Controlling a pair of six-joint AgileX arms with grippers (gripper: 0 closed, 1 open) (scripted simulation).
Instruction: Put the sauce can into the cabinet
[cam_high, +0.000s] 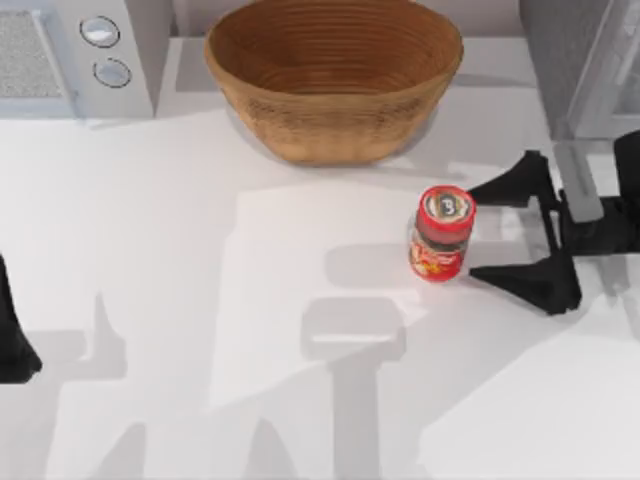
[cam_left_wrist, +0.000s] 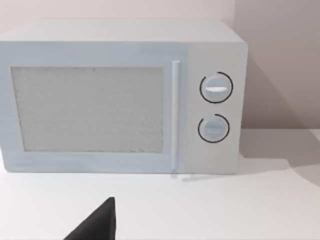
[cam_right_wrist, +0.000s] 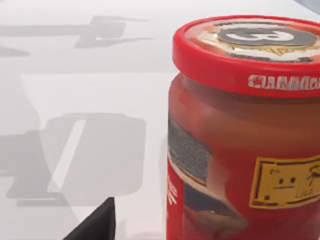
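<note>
Red sauce can (cam_high: 441, 234) upright centre-right in top view, w/ right gripper (cam_high: 512, 232) spread wide beside it, not touching; cabinet (cam_high: 580, 60) upper right. Left gripper (cam_high: 12, 340) parked at left edge, fingers unclear. Left wrist: microwave (cam_left_wrist: 120, 97). Right wrist: can close, off-centre; uneven closing could tip it.

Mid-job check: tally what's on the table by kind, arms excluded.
Sauce can: 1
Wicker basket: 1
White microwave: 1
Cabinet: 1
Total: 4
Right end effector sits open beside the sauce can; left end effector is parked at the table's left edge.
</note>
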